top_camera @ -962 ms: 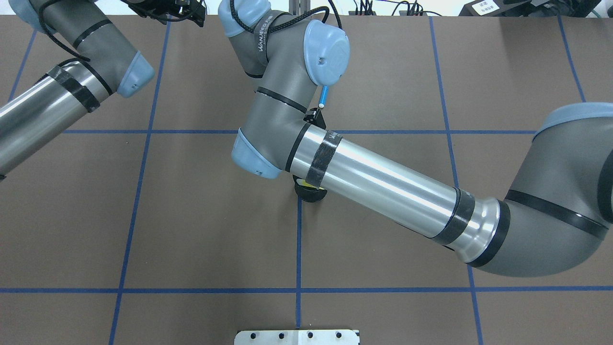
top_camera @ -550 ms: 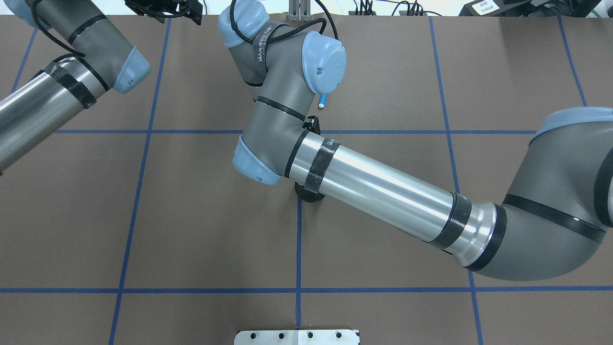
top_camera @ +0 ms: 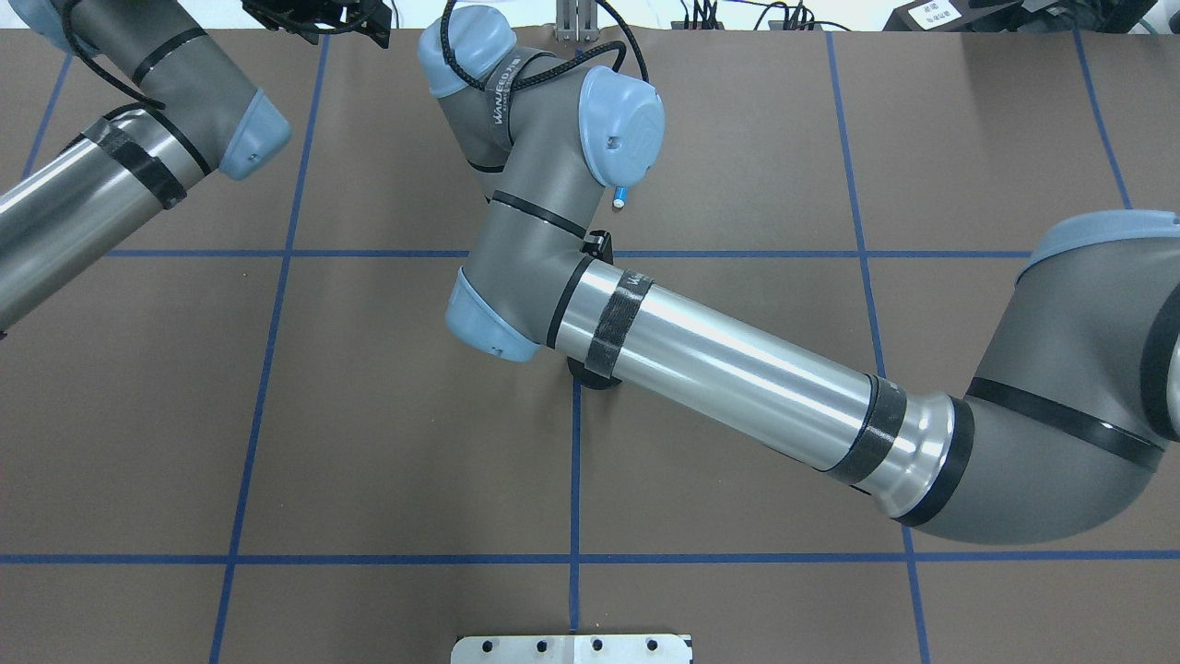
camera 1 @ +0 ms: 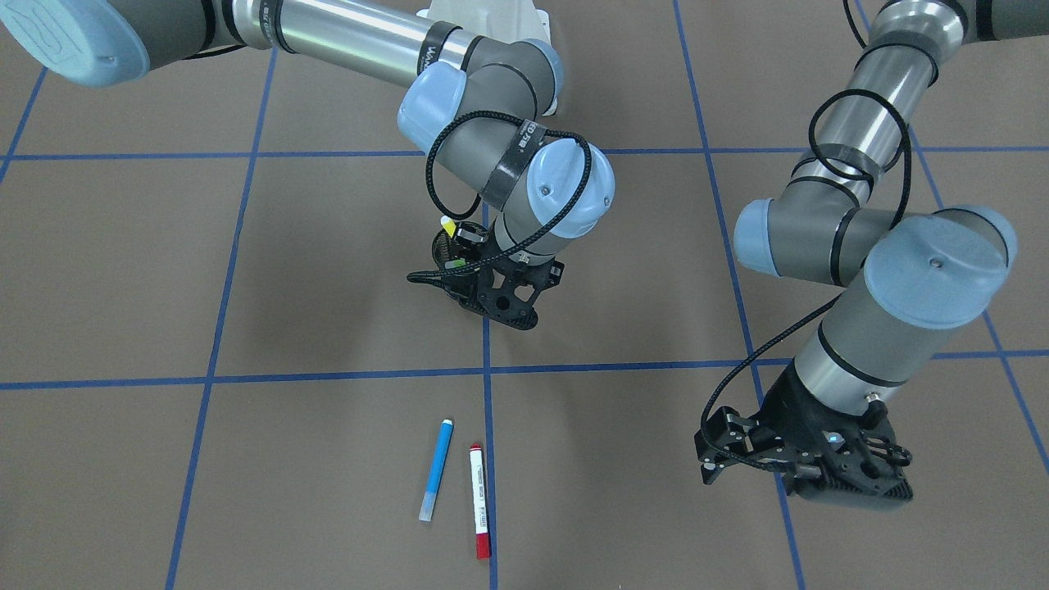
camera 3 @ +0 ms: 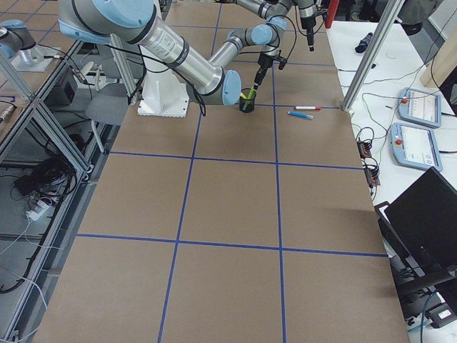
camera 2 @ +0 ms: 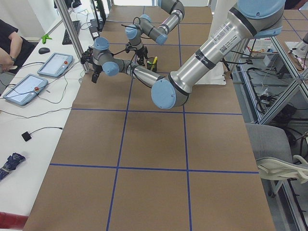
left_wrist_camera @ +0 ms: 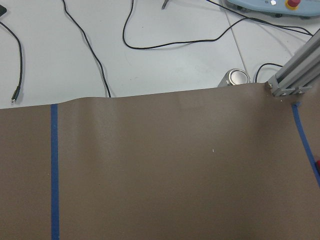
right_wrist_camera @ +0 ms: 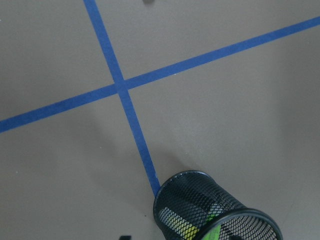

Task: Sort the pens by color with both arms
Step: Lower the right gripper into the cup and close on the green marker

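**Exterior front-facing view: two pens lie on the table, two stand in a cup**

A slim blue marker pen (camera 1: pixel 435 469) with a pale cap lies flat on the brown table marked with blue tape lines (camera 1: pixel 246 270). Just beside it, at its 3 o'clock, lies a white-barrelled pen with red ends (camera 1: pixel 479 501). The two are close but apart and roughly parallel. At their 12 o'clock stands a black wire-mesh cup (camera 1: pixel 442 246) holding a light green pen (camera 1: pixel 456 264) and a yellow pen (camera 1: pixel 447 223).

The right gripper (camera 1: pixel 442 279) hangs over the cup. Its fingers are parted and hold nothing. The left gripper (camera 1: pixel 706 459), at 4 o'clock from the cup and well apart from all the pens, has its fingers spread and holds nothing.

The pens look light and stiff, with smooth round barrels likely to roll or slip. The best hold is probably across the middle of the barrel. For the two on the table, one finger would have to slide into the narrow gap between them.
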{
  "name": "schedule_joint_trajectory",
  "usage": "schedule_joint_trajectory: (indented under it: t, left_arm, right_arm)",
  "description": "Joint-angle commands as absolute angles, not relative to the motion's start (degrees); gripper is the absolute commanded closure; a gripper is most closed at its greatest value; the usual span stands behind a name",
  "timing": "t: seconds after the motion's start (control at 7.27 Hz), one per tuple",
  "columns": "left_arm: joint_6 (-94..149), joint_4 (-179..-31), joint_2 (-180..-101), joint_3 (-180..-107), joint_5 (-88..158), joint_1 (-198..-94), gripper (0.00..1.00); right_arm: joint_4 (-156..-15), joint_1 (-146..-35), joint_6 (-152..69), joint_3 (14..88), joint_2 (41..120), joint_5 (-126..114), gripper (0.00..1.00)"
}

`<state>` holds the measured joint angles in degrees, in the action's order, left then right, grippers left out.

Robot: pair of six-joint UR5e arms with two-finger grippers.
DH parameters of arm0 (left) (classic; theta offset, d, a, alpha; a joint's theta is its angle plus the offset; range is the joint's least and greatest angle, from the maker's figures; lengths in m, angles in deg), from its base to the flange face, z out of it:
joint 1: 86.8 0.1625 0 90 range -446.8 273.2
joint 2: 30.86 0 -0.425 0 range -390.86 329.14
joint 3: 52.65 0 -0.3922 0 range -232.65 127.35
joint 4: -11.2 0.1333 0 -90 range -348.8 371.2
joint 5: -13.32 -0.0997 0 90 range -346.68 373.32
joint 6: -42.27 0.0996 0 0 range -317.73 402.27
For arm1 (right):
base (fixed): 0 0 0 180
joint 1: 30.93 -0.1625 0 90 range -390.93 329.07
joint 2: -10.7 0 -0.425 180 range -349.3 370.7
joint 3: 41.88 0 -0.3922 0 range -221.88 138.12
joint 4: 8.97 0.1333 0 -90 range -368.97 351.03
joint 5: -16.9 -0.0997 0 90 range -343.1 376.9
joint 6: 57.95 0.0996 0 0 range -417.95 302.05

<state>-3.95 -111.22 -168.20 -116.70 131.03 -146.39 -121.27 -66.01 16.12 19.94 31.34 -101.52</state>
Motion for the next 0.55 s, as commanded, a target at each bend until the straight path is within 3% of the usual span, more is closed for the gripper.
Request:
schedule_joint_trajectory:
  t: [0.0,0.41]
  left_arm:
    - [-3.96,-111.23,-168.24,-116.72,131.10,-146.47,0.00]
    - [-4.05,-111.23,-168.33,-116.72,131.10,-146.39,0.00]
  right_arm:
    - [-123.40,-65.39,16.14,20.97,31.53,-101.75,0.30]
    - [-123.76,-65.38,15.79,21.58,32.93,-101.49,0.37]
